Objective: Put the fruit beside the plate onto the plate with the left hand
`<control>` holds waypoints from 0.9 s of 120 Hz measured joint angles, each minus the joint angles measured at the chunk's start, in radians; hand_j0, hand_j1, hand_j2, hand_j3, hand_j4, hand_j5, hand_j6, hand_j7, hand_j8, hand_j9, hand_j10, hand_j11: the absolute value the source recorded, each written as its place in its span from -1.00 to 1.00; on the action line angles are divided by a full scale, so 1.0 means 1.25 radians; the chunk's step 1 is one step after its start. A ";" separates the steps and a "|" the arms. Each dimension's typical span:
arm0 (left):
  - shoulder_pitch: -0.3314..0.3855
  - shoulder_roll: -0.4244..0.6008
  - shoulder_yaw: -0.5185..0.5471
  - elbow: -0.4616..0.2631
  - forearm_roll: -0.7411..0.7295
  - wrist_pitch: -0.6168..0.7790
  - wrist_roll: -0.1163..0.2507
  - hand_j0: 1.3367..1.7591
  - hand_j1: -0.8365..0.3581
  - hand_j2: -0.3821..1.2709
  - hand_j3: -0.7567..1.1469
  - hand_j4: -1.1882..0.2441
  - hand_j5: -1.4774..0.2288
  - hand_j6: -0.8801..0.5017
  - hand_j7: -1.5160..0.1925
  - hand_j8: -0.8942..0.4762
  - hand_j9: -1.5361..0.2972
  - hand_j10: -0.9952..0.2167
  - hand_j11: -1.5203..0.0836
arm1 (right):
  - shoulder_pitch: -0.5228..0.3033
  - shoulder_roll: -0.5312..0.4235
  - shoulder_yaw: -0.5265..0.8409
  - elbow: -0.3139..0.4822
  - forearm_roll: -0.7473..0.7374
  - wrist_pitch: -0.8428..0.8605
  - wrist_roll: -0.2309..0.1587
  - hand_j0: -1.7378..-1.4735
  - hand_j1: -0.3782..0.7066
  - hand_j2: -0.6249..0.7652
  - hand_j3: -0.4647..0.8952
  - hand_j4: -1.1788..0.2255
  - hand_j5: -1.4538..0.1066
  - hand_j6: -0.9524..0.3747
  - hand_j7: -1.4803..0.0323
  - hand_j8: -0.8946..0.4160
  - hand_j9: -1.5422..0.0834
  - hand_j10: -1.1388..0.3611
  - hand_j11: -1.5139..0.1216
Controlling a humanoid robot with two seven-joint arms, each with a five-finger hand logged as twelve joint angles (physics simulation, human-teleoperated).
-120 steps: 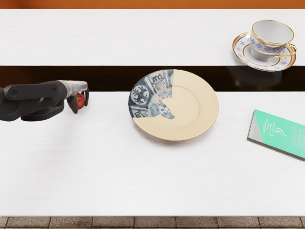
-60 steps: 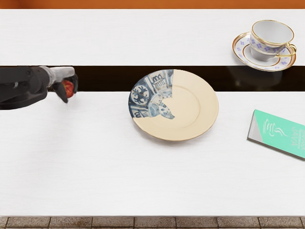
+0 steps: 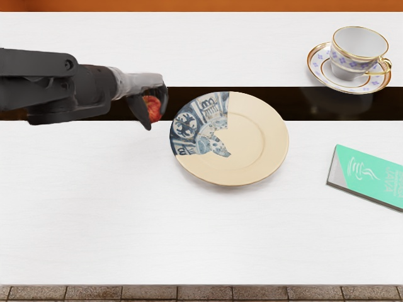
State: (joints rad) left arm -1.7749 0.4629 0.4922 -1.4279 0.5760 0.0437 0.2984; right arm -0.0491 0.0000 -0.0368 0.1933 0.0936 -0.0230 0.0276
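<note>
Head view: my left arm (image 3: 50, 88) comes in from the pic's left edge, dark grey, stretched nearly level across the top-left, w/ a lighter grey section at the wrist. My left hand (image 3: 146, 97) hangs at the end of it, just beside the plate's upper-left rim, over the dark gap (image 3: 327, 104) btwn the two white surfaces. The fingers (image 3: 143, 118) are curled down & closed around the fruit (image 3: 152, 107). It's small & red, only partly showing inside the grip, so I can't tell what kind it is. The fruit is held off the table, near the plate's edge but not on the plate. Height above the surface can't be read from this angle.

The plate (image 3: 258, 145) sits approx mid-pic on the near table (image 3: 157, 214), its top edge reaching over the dark gap. It's round, cream w/ a darker rim line & a blue-white patterned patch on its left part.

On the far white surface (image 3: 189, 47), top right, a cup (image 3: 359, 44) stands upright on a saucer (image 3: 321, 66), both white w/ gold rims & blue marks, well apart from my hand. A green booklet (image 3: 371, 176) lies flat & skewed at the near table's right edge, right of the plate & not touching it. A strip of brick-like floor (image 3: 201, 293) runs along the bottom.
</note>
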 joint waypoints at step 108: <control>-0.044 -0.370 0.012 0.158 -0.023 0.036 0.014 0.45 -0.02 -0.22 -0.20 -0.53 -0.65 -0.34 -0.57 -0.11 -0.62 -0.29 -0.63 | 0.000 0.000 0.000 0.000 0.000 0.000 0.000 -0.40 -0.88 -0.11 -0.32 0.63 0.81 0.39 0.90 0.32 0.85 0.48 0.80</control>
State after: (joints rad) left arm -1.8303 0.0004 0.5072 -1.2302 0.5468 0.0889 0.3166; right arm -0.0491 0.0000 -0.0368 0.1933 0.0936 -0.0230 0.0276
